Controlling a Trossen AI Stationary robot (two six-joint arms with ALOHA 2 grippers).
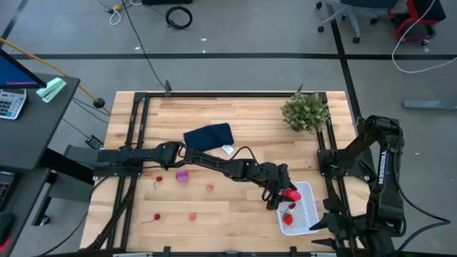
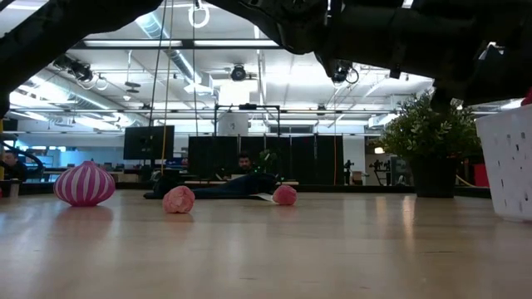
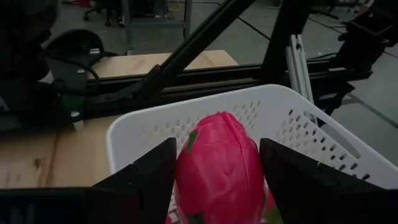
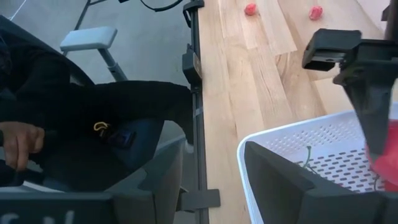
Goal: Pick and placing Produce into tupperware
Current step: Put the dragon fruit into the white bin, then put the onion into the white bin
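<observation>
Over the white tupperware (image 1: 305,211) at the table's right front, we saw the left gripper (image 1: 284,194) clamped on the big red fruit (image 3: 219,165); the right gripper (image 4: 205,205) waited open beside it.

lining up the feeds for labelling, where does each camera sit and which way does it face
High view: overhead, straight down on the table; both arms, left pincer gripping the red fruit over the white container.
Low view: table height, level across; arms overhead, purple striped ball.
Left wrist view: on that arm, between its fingers at the fruit.
Right wrist view: by the table edge; parked right pincer.
All share the container.
</observation>
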